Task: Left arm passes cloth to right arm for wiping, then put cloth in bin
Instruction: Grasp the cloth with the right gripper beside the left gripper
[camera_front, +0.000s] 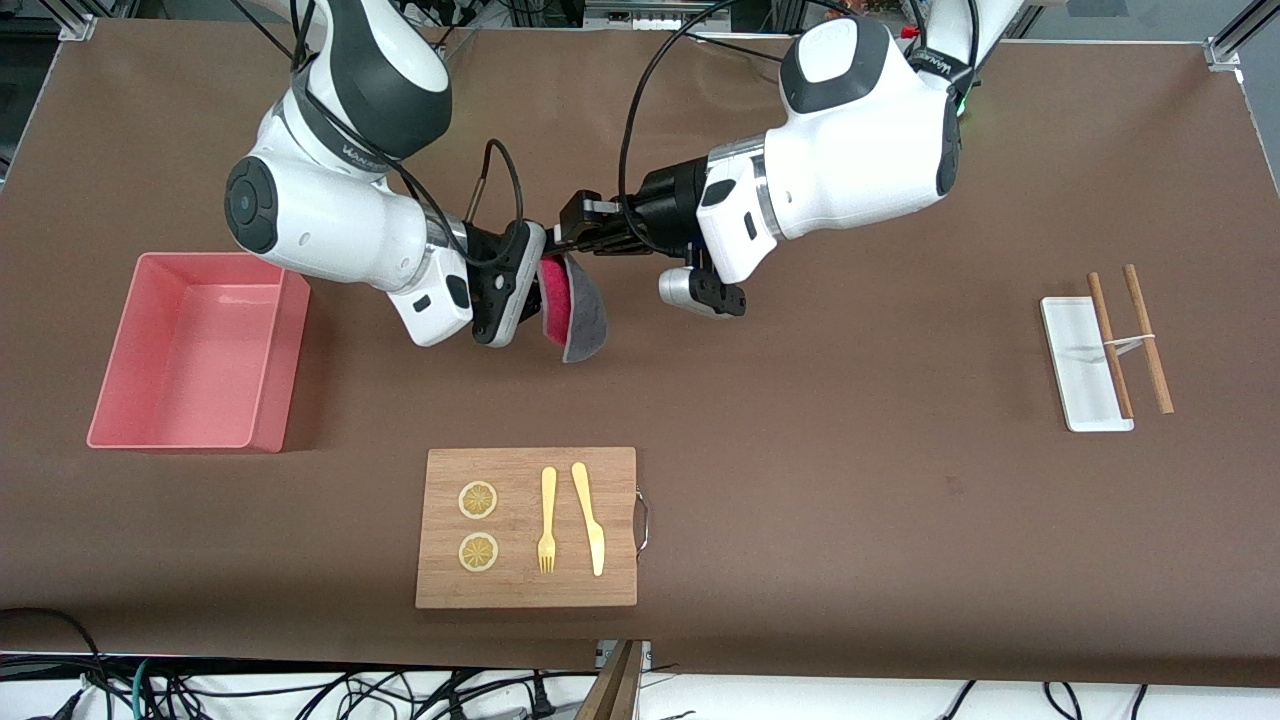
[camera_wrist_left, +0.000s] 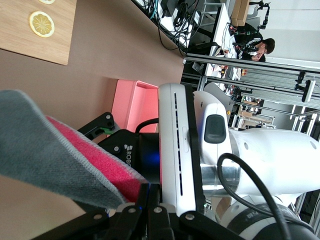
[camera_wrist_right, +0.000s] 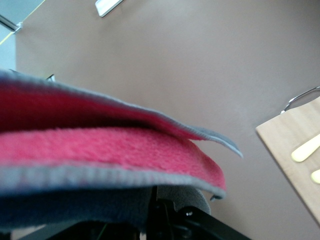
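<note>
On the surface nearest the camera lies the board (camera_front: 527, 527), clear of the action. Above bare surface, both pincers meet at the cloth (camera_front: 573, 310), held mid-air for the handover: left pincer (camera_front: 568, 240) closed on its top edge; right pincer (camera_front: 530, 285) against it (grip unclear). Bin (camera_front: 165, 425) waits beside.

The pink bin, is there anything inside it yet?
Empty. The front view shows only the bare pink floor of the bin; the cloth hangs in the air between the two grippers, over bare table.
</note>
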